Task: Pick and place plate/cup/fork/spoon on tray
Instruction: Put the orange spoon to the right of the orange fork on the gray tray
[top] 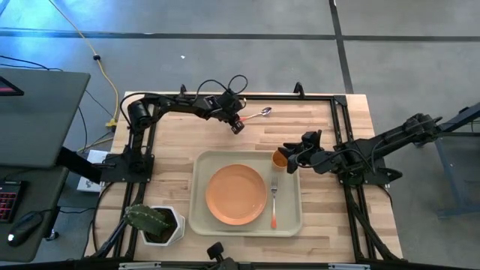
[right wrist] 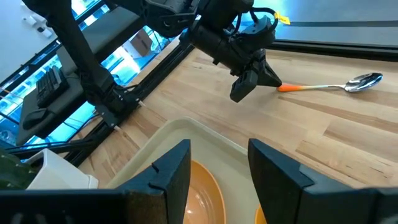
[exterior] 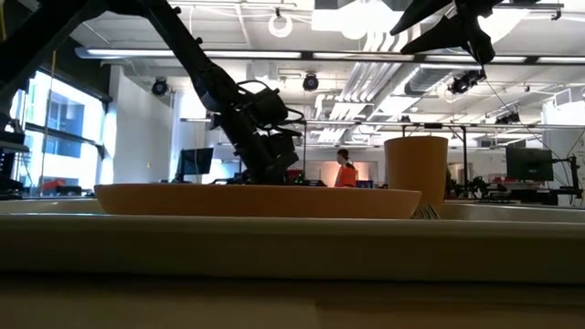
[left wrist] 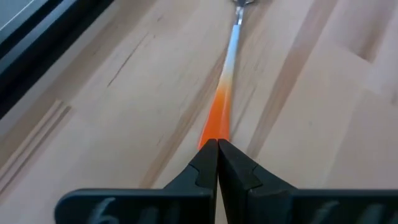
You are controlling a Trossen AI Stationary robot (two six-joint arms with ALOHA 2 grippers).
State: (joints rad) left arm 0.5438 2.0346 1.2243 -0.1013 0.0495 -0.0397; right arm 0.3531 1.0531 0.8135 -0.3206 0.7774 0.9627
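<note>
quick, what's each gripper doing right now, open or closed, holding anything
Left gripper: shut on nothing, at the spoon's orange handle end on the table.
Right gripper: open, holding nothing, above the cup on the tray.

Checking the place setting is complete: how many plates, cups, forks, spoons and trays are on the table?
plate: 1
cup: 1
fork: 1
spoon: 1
tray: 1
Total: 5
</note>
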